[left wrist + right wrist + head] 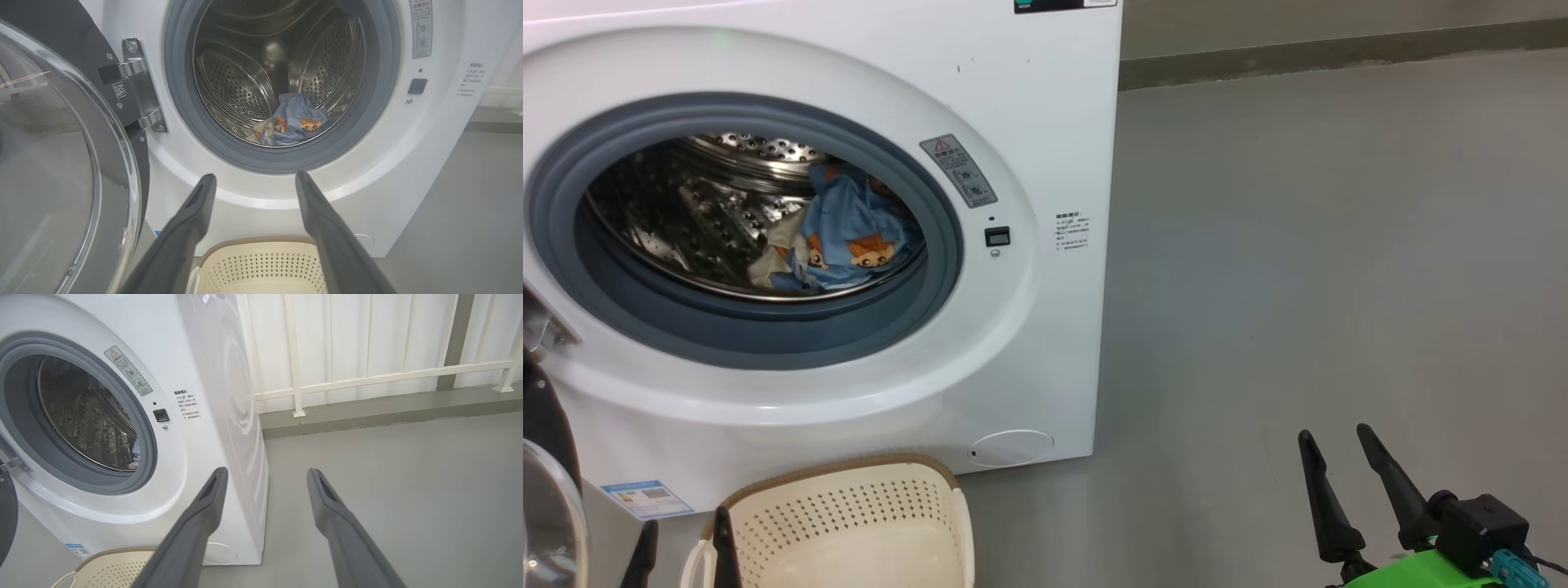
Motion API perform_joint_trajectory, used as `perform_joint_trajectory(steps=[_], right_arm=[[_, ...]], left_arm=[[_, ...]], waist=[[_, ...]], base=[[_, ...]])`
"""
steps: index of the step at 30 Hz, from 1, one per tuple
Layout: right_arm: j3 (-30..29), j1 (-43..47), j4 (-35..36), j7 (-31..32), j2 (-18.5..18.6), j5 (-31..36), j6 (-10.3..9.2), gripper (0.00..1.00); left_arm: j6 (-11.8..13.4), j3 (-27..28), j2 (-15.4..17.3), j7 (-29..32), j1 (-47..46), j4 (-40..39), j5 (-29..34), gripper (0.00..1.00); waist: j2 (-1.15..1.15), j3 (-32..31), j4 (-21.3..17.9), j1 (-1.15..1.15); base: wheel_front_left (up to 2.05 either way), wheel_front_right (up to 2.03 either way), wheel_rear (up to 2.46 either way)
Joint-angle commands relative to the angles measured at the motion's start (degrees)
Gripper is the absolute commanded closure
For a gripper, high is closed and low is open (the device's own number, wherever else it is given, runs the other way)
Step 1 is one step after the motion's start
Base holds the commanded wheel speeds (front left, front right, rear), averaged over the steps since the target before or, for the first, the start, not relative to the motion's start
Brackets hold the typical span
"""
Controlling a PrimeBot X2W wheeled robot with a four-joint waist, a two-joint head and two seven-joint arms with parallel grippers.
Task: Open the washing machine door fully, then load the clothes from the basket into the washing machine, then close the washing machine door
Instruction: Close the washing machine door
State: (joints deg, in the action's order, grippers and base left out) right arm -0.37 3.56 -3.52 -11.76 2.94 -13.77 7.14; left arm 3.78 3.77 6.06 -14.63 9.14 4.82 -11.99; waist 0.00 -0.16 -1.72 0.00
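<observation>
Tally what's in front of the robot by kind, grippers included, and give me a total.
washing machine: 1
washing machine door: 1, swung open
basket: 1
clothes: 1 bundle in the drum; the separate garments cannot be counted
grippers: 2, left gripper and right gripper, both open
Total: 6

We stand in a bare, workshop-like hall: a freestanding washing machine (1029, 122) on grey painted floor (1339, 245), white railing (367, 377) and panelled wall (347, 335) behind.
</observation>
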Motion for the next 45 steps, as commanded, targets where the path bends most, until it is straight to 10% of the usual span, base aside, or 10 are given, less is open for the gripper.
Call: perform_joint_trajectory(steps=[1, 45], right_arm=[[1.45, -1.25, 1.2, -0.54, 0.33, 0.21, 0.35, 0.0], [1.06, -1.74, 0.67, -0.65, 0.39, 0.28, 0.35, 0.0]], left_arm=[[0.38, 1.9, 0.98, -0.36, -2.81, -1.12, -0.34, 0.0], [-0.23, 4.4, -0.53, -0.37, -4.24, -1.78, 1.23, 0.0]], waist=[[0.0, 0.0, 0.02, 0.0], [0.0, 0.69, 0.76, 0.0]], base=[[0.0, 0.0, 0.0], [-0.94, 0.94, 0.0]])
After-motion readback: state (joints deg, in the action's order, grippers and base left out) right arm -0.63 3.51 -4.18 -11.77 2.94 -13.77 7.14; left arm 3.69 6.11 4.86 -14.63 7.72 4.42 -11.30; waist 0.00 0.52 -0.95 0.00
